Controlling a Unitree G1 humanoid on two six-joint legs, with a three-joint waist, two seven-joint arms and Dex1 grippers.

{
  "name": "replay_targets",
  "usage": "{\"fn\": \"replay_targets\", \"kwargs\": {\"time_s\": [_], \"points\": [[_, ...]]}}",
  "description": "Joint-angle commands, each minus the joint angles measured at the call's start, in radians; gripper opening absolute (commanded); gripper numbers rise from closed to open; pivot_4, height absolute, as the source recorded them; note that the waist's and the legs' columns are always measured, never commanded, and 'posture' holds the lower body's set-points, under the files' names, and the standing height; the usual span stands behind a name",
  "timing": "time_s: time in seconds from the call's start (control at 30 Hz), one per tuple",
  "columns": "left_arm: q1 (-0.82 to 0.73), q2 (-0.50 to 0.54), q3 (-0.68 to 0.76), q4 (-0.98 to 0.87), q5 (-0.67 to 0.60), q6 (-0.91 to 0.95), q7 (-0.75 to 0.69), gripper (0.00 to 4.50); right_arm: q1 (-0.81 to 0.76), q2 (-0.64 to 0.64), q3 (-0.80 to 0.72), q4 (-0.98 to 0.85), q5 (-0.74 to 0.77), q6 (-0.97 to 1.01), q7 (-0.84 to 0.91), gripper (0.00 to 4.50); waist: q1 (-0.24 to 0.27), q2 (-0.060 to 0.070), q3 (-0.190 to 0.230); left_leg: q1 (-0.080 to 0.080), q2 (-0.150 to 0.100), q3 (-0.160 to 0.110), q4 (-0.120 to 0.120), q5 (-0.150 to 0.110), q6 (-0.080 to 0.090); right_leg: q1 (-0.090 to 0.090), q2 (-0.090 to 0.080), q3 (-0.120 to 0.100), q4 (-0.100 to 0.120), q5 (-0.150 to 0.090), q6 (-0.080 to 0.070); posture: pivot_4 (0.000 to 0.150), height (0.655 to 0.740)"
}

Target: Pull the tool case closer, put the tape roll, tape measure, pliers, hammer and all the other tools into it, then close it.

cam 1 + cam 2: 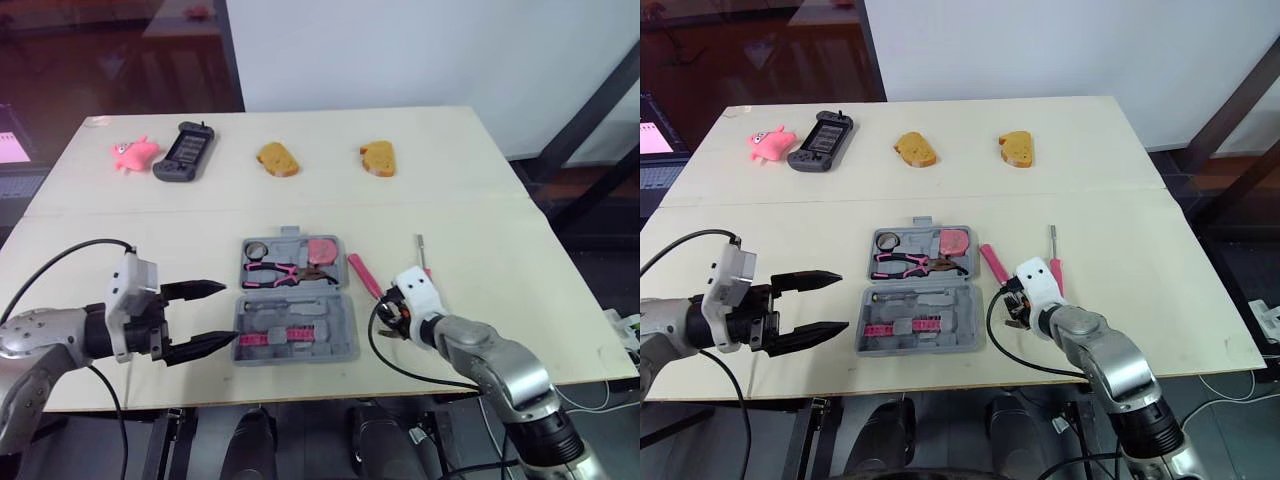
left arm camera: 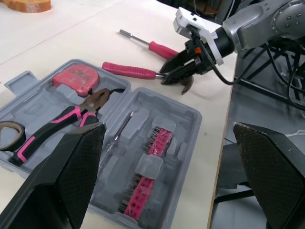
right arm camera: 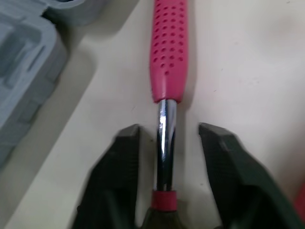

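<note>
Head camera: the tool case lies open near the middle of the table's front edge, within reach of both arms. Its far half holds the tape roll, pliers and tape measure, each in its own recess; the near half carries a pink bit rack. The hammer lies on the table just beside the case's right side, and the screwdriver lies beyond it toward the right edge; both remain outside the case. The left gripper hovers off the case's left side with fingers spread wide and holding nothing, apparently ready to steady the case. A pink toy, a handheld console and two bread slices sit along the far edge, apart from the work. Left wrist: the right gripper sits low over the hammer's head end. Right wrist: its fingers stand apart, straddling the chrome shaft below the pink grip, not clamped; this placement suggests a pickup at the heavy end.
</note>
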Motion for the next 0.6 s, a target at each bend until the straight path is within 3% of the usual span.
{"fn": "replay_targets", "kwargs": {"time_s": [0.03,0.33,0.6], "points": [[0.002,0.019,0.040,-0.018,0.001,-0.014,-0.004,4.50,0.024,0.032,-0.015,-0.017,-0.006,0.020,-0.004,0.08,0.000,0.000,0.000,0.000,0.000,0.000,0.000,0.000,0.000,0.000,0.000,0.000,0.000,0.000,0.000,0.150,0.7400],[-0.032,0.020,0.024,0.024,0.022,-0.029,-0.007,4.50,-0.008,0.075,-0.136,-0.096,0.007,0.061,-0.026,0.08,0.001,0.000,0.000,0.000,0.000,0.000,0.000,0.000,0.000,0.000,0.000,0.000,0.000,0.000,0.000,0.150,0.7400],[-0.062,0.020,-0.025,0.046,0.049,-0.047,-0.037,4.50,-0.220,-0.036,-0.251,-0.238,0.130,0.295,0.086,0.08,0.000,0.000,0.000,0.000,0.000,0.000,-0.001,0.000,0.000,0.000,0.000,0.000,0.000,0.000,0.000,0.150,0.7400]]}}
